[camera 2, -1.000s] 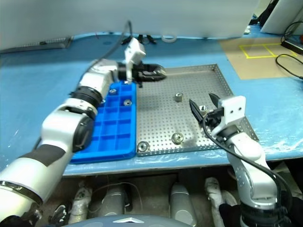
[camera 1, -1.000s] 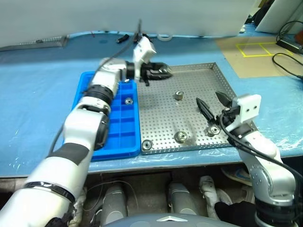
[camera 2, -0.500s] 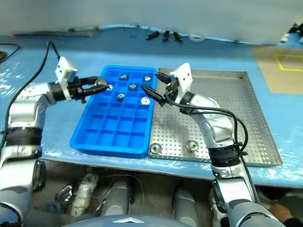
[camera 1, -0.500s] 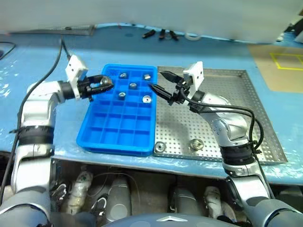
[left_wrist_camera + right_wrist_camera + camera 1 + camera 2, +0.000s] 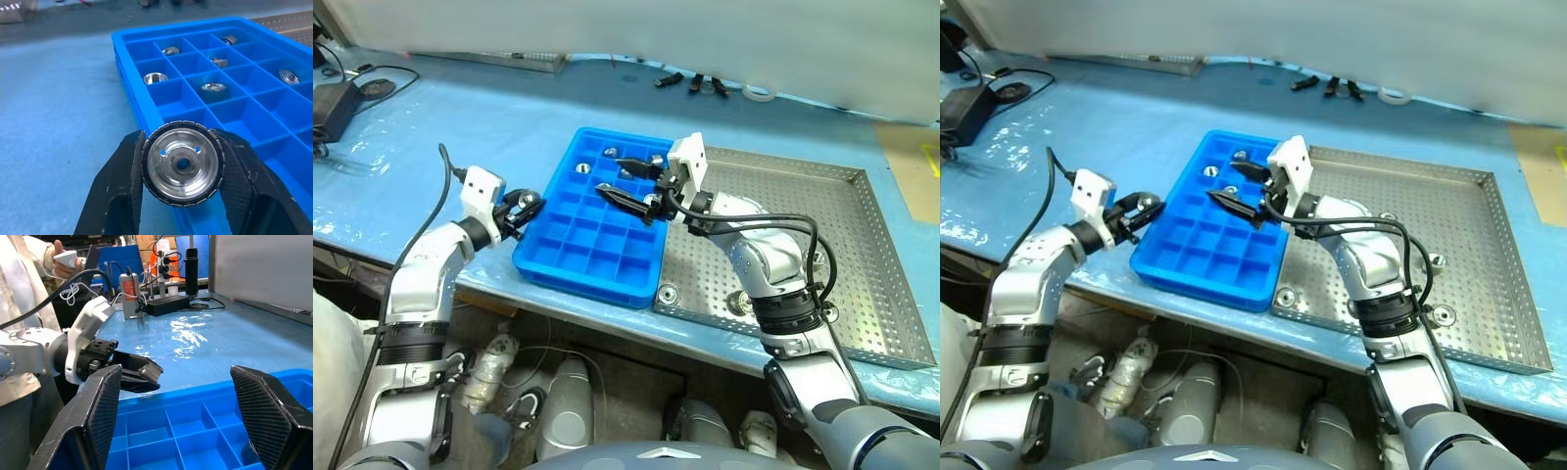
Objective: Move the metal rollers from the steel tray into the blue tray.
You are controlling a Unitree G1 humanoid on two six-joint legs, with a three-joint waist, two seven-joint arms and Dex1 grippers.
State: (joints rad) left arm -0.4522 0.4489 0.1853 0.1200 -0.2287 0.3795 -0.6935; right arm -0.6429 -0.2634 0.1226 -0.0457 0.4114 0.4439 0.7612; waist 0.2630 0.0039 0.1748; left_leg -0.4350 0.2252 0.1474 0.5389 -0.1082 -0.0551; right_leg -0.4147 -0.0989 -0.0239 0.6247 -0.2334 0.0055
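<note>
Pinching a roller (image 5: 183,164) in left gripper (image 5: 182,169) beside blue tray (image 5: 146,110); right gripper (image 5: 182,417) spread above the tray.

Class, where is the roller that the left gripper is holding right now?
The roller sits clamped in the left gripper, just outside the blue tray, on the robot's left.

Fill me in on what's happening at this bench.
A two-armed robot is sorting metal rollers from a steel tray into a blue tray. Its left tool is shut on one roller just beside the blue tray's edge. Its right tool hovers open and empty over the blue tray, where several rollers already sit in compartments. A few rollers remain on the steel tray.
</note>
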